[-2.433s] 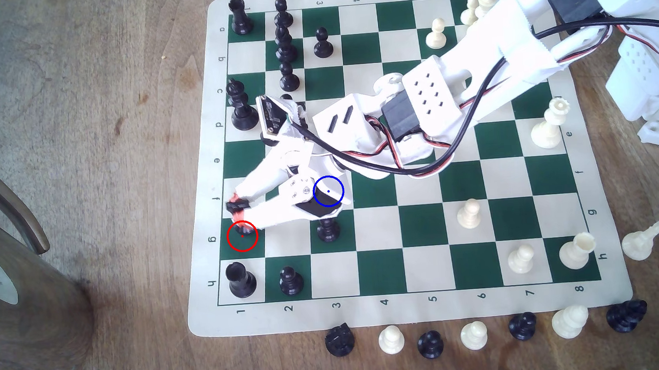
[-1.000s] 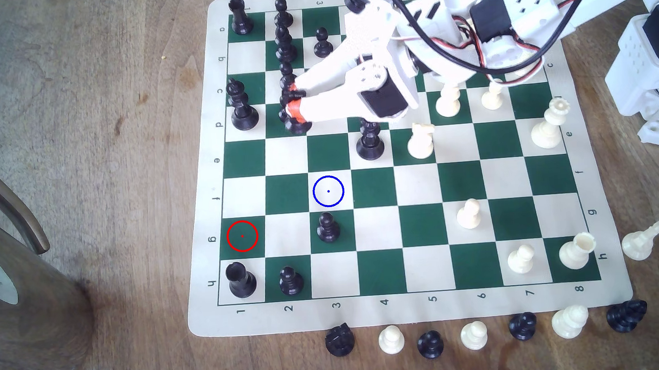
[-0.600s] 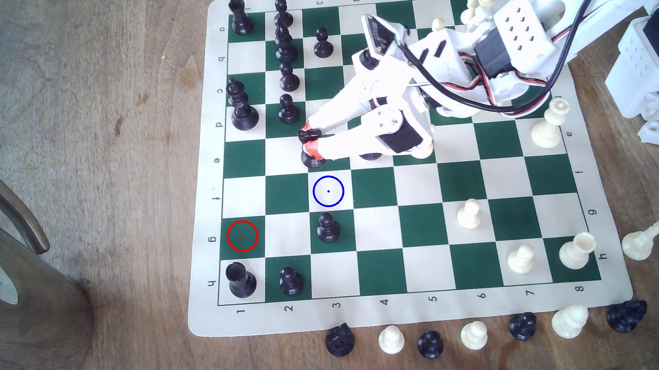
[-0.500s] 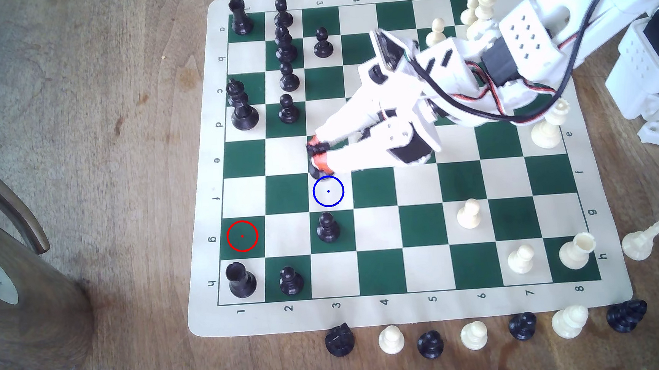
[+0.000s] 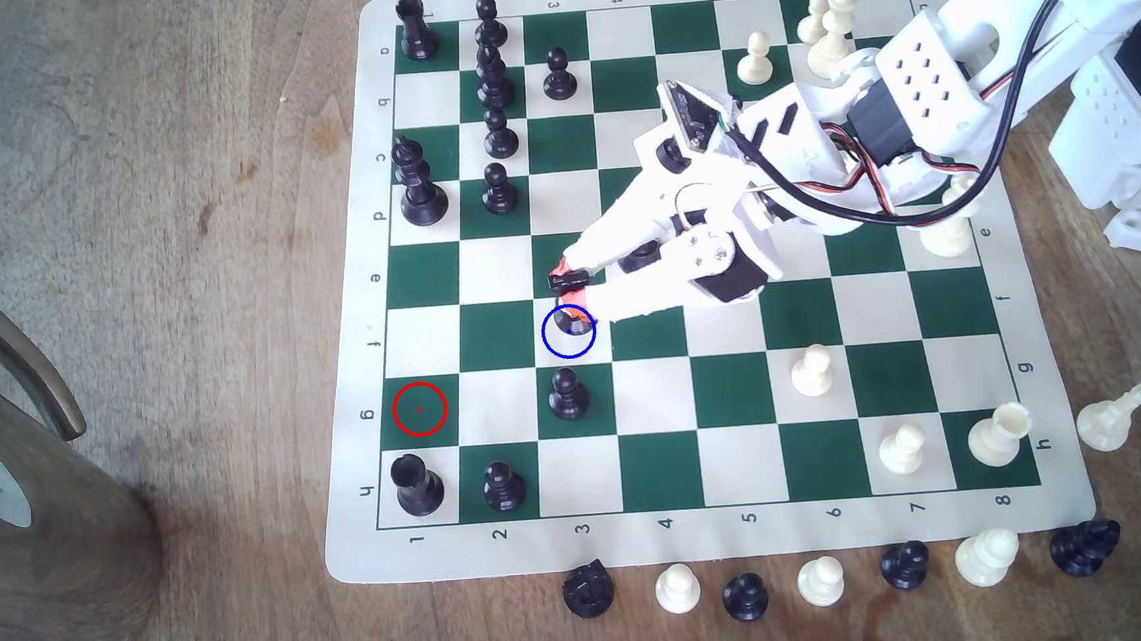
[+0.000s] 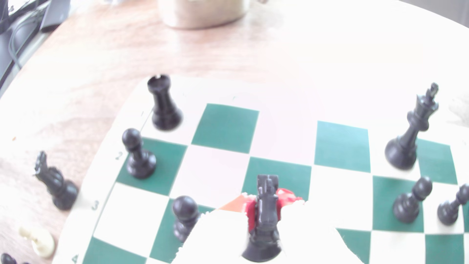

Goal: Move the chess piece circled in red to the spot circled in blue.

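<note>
Now my gripper [image 5: 572, 298] has come slightly down the board from around row e, where it hung a second ago, and its orange-taped fingertips [image 5: 579, 315] sit at the far rim of the blue ring [image 5: 568, 331]. The fingers are clamped on the black knight [image 6: 266, 215]; from the wrist camera I see the horse head standing upright between the red pads [image 6: 285, 196]. In the exterior view the knight's base [image 5: 568, 322] already overlaps the ringed cream square, third file in from the board's edge on the exterior view's left, row f. Whether the base touches the mat I cannot tell.

The red ring [image 5: 419, 408] on the dark green square at that edge is bare, so I judge the carry nearly over: what's left is to centre the knight on the blue dot, set it down and let go. A black pawn [image 5: 567, 395] stands on the next square toward the board's near edge, so I'd keep clear of it.

Readable writing: numbers 1 to 8 along the board's [image 5: 704, 538] near and far margins, letters a to h down its sides. No brand that I can read.
</note>
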`<action>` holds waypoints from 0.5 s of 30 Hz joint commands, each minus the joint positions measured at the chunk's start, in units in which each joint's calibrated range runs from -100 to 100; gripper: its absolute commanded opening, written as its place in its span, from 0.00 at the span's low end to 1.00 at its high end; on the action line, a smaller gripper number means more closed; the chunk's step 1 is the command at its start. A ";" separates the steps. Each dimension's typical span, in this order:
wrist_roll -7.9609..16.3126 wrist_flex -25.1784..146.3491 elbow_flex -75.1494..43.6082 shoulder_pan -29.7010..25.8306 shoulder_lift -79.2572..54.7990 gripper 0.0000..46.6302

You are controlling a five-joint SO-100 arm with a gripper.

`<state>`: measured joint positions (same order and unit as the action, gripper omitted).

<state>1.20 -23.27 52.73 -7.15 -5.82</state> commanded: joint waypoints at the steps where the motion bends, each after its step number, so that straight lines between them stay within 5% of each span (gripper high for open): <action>1: -0.15 -2.61 -1.87 0.07 -1.22 0.01; 15: -0.15 -3.92 -4.50 0.23 -4.87 0.01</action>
<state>1.15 -25.50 52.46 -7.30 -11.44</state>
